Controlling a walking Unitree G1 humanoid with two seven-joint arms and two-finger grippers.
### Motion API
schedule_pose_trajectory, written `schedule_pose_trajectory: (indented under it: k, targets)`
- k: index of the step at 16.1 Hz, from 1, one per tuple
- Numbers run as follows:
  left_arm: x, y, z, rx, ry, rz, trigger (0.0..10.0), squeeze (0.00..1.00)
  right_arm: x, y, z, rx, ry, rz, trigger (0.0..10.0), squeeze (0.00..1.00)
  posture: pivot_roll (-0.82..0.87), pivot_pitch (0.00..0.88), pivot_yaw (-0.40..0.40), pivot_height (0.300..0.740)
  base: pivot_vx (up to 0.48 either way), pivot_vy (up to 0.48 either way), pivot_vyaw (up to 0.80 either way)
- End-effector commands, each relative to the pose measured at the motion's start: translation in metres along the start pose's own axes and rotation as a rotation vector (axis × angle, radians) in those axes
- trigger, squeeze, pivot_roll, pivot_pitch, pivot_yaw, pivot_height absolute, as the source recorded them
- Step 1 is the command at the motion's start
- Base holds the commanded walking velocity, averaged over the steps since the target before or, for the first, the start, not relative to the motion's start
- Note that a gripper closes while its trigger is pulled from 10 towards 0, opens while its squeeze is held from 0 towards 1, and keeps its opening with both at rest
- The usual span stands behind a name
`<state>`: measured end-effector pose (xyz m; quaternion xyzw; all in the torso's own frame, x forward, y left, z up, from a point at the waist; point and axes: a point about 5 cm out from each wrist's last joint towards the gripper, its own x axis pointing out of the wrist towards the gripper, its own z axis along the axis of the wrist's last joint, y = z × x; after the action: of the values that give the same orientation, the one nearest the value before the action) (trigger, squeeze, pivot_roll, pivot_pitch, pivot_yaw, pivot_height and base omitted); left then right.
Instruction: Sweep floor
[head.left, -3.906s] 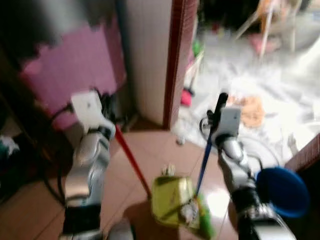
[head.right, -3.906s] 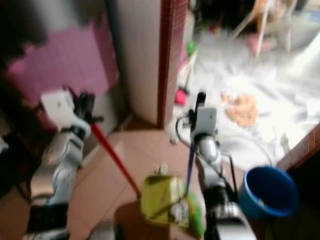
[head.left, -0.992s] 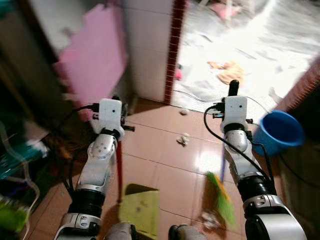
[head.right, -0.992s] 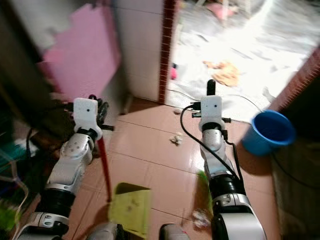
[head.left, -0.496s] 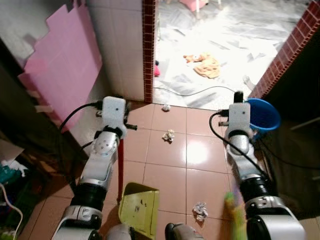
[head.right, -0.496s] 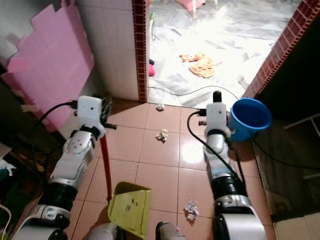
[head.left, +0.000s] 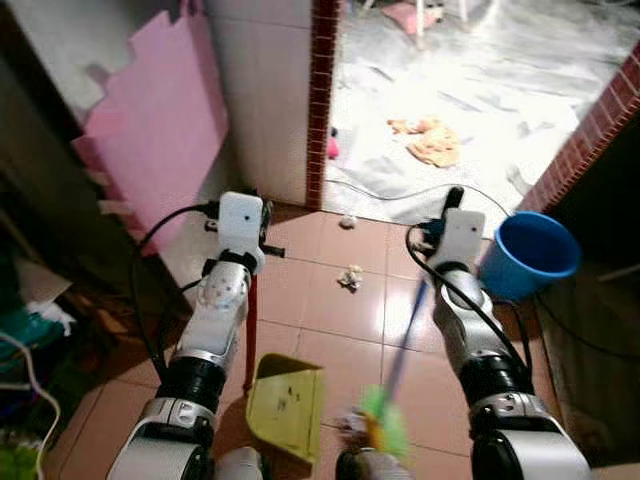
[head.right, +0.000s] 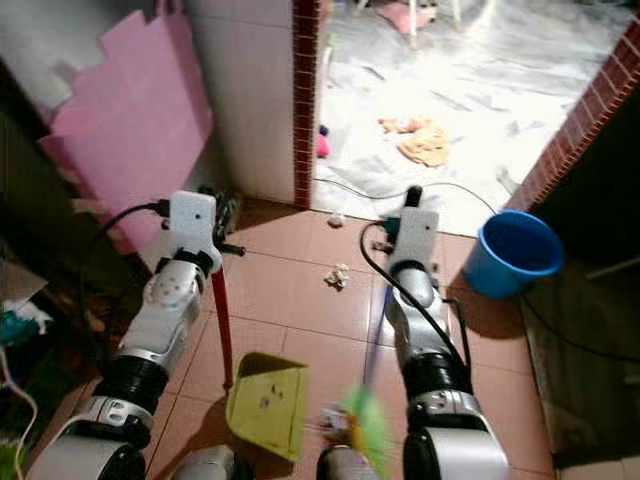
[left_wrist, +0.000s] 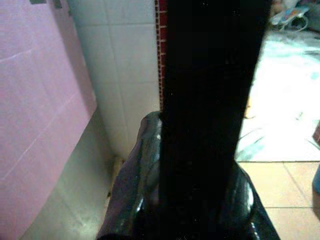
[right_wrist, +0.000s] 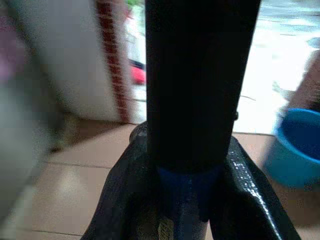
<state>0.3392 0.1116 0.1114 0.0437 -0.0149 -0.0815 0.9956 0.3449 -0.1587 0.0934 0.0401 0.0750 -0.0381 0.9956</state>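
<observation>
From the head views, the left tool (head.left: 262, 222) grips the red handle (head.left: 250, 335) of the yellow-green dustpan (head.left: 288, 405) resting on the tiled floor (head.left: 330, 310), while the right tool (head.left: 452, 200) grips the blue-handled broom (head.left: 405, 335), its green bristles (head.left: 383, 428) blurred beside a crumpled wad (head.left: 352, 427) just off the pan's lip. In both wrist views each tool is clamped around its dark handle, so the best move is probably a short, low stroke towards the pan held flat, before going for the paper scraps (head.left: 349, 277) nearer the doorway.

The broom head (head.left: 385, 422) is blurred, and the scrap (head.left: 350, 425) beside it is too smeared to identify. The dustpan (head.left: 288, 405) handle's top is hidden behind the left arm. Dark handles partly hide both grippers' fingers in the wrist views.
</observation>
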Motion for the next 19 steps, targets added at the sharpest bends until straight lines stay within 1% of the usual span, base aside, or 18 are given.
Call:
schedule_pose_trajectory:
  k: [1, 2, 4, 5, 6, 7, 8, 10, 11, 12, 13, 14, 15, 16, 17, 19]
  targets:
    - [0.006, -0.003, 0.009, 0.017, -0.046, -0.003, 10.0, 0.00, 0.002, 0.005, 0.017, 0.034, -0.073, 0.041, 10.0, 0.00, -0.04, 0.069, -0.022, 0.740, 0.000, 0.000, 0.00]
    - [0.007, -0.005, 0.007, 0.031, -0.041, -0.006, 10.0, 0.00, 0.003, 0.006, 0.019, 0.004, -0.087, 0.056, 10.0, 0.00, -0.06, 0.068, -0.024, 0.740, 0.000, 0.000, 0.00]
    - [0.009, -0.006, 0.003, 0.074, -0.031, 0.004, 10.0, 0.00, 0.002, 0.005, 0.020, 0.006, -0.089, 0.060, 10.0, 0.00, -0.06, 0.068, -0.024, 0.740, 0.000, 0.000, 0.00]
    - [0.010, -0.006, 0.001, 0.116, -0.031, 0.012, 10.0, 0.00, 0.002, 0.003, 0.022, 0.002, -0.096, 0.059, 10.0, 0.00, -0.09, 0.070, -0.019, 0.740, 0.000, 0.000, 0.00]
    - [0.010, -0.007, -0.001, 0.099, -0.023, 0.012, 10.0, 0.00, 0.001, 0.003, 0.022, 0.003, -0.096, 0.062, 10.0, 0.00, -0.10, 0.071, -0.017, 0.740, 0.000, 0.000, 0.00]
    - [0.010, -0.008, -0.004, 0.123, -0.020, 0.016, 10.0, 0.00, 0.000, 0.002, 0.022, 0.000, -0.098, 0.063, 10.0, 0.00, -0.11, 0.077, -0.017, 0.740, 0.000, 0.000, 0.00]
    - [0.010, -0.010, -0.008, 0.124, -0.018, 0.011, 10.0, 0.00, -0.002, 0.002, 0.023, -0.003, -0.101, 0.063, 10.0, 0.00, -0.13, 0.086, -0.019, 0.740, 0.000, 0.000, 0.00]
    - [0.011, -0.020, -0.011, 0.090, -0.011, 0.001, 10.0, 0.00, -0.006, 0.000, 0.022, -0.013, -0.098, 0.060, 10.0, 0.00, -0.16, 0.107, -0.027, 0.740, 0.000, 0.000, 0.00]
    - [0.011, -0.021, -0.012, 0.089, -0.007, 0.003, 10.0, 0.00, -0.007, 0.000, 0.021, -0.014, -0.097, 0.060, 10.0, 0.00, -0.16, 0.107, -0.027, 0.740, 0.000, 0.000, 0.00]
    - [0.014, -0.029, -0.012, 0.026, 0.015, 0.001, 10.0, 0.00, -0.009, 0.002, 0.019, 0.009, -0.078, 0.071, 10.0, 0.00, -0.17, 0.117, -0.036, 0.740, 0.000, 0.000, 0.00]
    - [0.015, -0.033, -0.012, 0.009, 0.019, 0.000, 10.0, 0.00, -0.010, 0.004, 0.019, 0.053, -0.066, 0.087, 10.0, 0.00, -0.18, 0.120, -0.038, 0.740, 0.000, 0.000, 0.00]
    - [0.017, -0.040, -0.012, -0.036, 0.027, -0.003, 10.0, 0.00, -0.012, 0.012, 0.028, 0.174, -0.071, 0.160, 10.0, 0.00, -0.19, 0.120, -0.039, 0.740, 0.000, 0.000, 0.00]
    - [0.017, -0.042, -0.011, -0.045, 0.024, -0.005, 10.0, 0.00, -0.012, 0.013, 0.031, 0.199, -0.073, 0.175, 10.0, 0.00, -0.20, 0.120, -0.039, 0.740, 0.000, 0.000, 0.00]
    - [0.018, -0.044, -0.011, -0.049, 0.027, -0.010, 10.0, 0.00, -0.014, 0.016, 0.037, 0.262, -0.074, 0.205, 10.0, 0.00, -0.20, 0.120, -0.038, 0.740, 0.000, 0.000, 0.00]
    - [0.018, -0.045, -0.012, -0.061, 0.030, -0.010, 10.0, 0.00, -0.014, 0.018, 0.041, 0.307, -0.066, 0.227, 10.0, 0.00, -0.21, 0.118, -0.036, 0.740, 0.000, 0.000, 0.00]
    - [0.018, -0.045, -0.012, -0.075, 0.034, -0.007, 10.0, 0.00, -0.015, 0.021, 0.048, 0.329, -0.075, 0.269, 10.0, 0.00, -0.21, 0.113, -0.034, 0.740, 0.000, 0.000, 0.00]
